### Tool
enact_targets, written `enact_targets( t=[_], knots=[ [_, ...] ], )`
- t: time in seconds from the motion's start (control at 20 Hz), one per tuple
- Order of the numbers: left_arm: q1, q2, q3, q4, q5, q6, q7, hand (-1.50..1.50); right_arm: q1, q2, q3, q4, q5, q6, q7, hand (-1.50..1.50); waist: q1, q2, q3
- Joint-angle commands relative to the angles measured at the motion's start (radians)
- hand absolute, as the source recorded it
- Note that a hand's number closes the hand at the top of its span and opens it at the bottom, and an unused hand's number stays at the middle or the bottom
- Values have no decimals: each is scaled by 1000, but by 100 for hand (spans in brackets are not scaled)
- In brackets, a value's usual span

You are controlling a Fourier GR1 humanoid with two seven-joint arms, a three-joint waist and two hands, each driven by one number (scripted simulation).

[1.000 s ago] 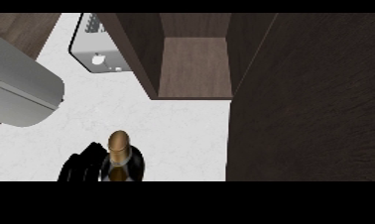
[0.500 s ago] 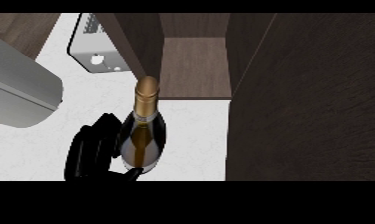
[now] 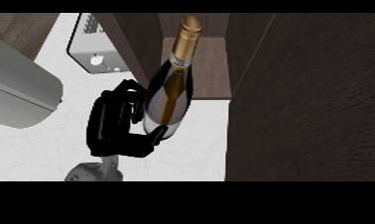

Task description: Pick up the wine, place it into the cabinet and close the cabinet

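Note:
The wine bottle (image 3: 170, 96) is dark with a gold neck and foil top, and it is tilted with its neck pointing away from me. Its top lies over the open cabinet's (image 3: 209, 69) brown inner compartment. My left hand (image 3: 113, 124) is shut on the bottle's lower body from the left, with the thumb curled under its base. The grey forearm comes up from the lower edge. The bottle's left side and base are hidden by the hand. My right hand does not show.
The cabinet's dark door panel (image 3: 300, 104) fills the right side. A silver appliance (image 3: 92, 44) stands at the back left beside the cabinet's left wall. A grey rounded object (image 3: 22, 94) lies at the far left on the white counter (image 3: 44, 153).
The hand has lifted the bottle and carried it forward and right; its neck now reaches over the cabinet's opening instead of staying low near the counter's front.

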Motion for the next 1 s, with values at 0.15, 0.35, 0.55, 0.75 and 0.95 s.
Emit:
enact_targets(
  t=[0.15,0.35,0.55,0.75,0.95],
  knots=[
    [-158,-8,-66,227,-47,106,-112,150,-43,-23,-46,11,-50,-4,26,-150,-4,1,0],
    [-267,-8,-92,220,-92,230,-10,150,-2,-14,-44,-4,-40,7,-3,-150,-6,0,0],
    [-315,-8,-134,352,-51,245,-68,150,-27,-3,-12,51,14,11,-40,-150,-4,1,0],
    [-346,-8,-192,428,26,320,-140,150,17,-17,-62,23,-46,36,-48,-150,-6,1,0],
    [-351,-8,-192,490,69,323,-160,150,-11,4,-4,51,18,18,-44,-150,-4,1,0]
  ],
)
